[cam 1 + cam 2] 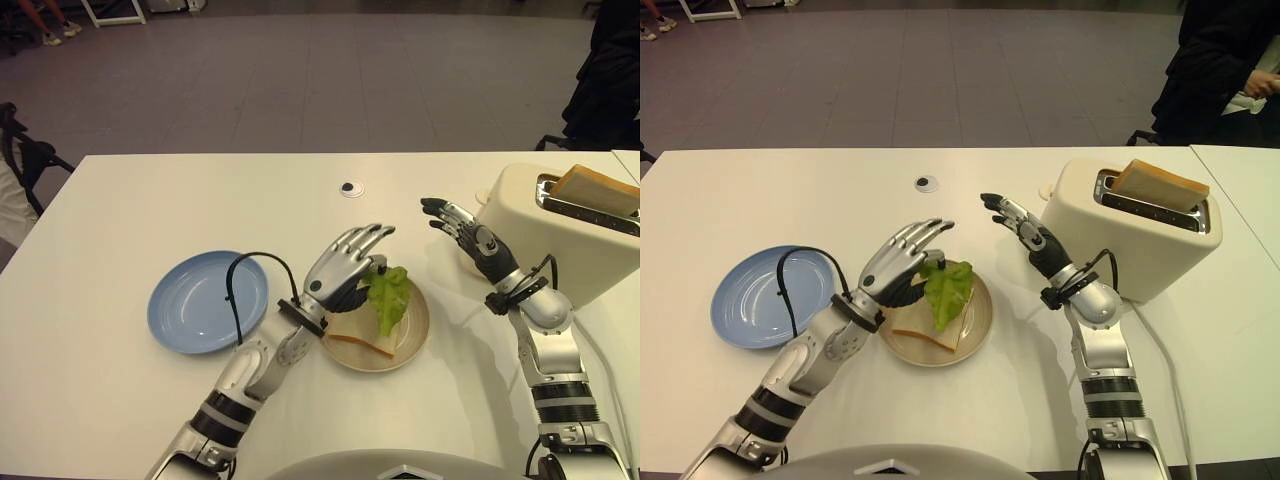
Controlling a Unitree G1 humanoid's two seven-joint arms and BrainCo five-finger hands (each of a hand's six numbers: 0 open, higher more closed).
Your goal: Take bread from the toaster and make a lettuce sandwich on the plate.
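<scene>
A tan plate (pixel 418 335) near the table's middle holds a slice of bread (pixel 362 344) with a green lettuce leaf (pixel 390 300) lying on it. My left hand (pixel 345 263) hovers over the plate's left side with its fingers stretched out, right beside the leaf; whether the thumb touches the leaf is unclear. The cream toaster (pixel 560 240) stands at the right with a second slice of bread (pixel 596 189) sticking up from its slot. My right hand (pixel 466 236) is open just left of the toaster, fingers pointing away from me, holding nothing.
An empty blue plate (pixel 205 300) sits left of the tan plate. A small round black-and-white disc (pixel 350 187) lies further back on the white table (pixel 180 200). The toaster's cable (pixel 1168 375) runs down the right side.
</scene>
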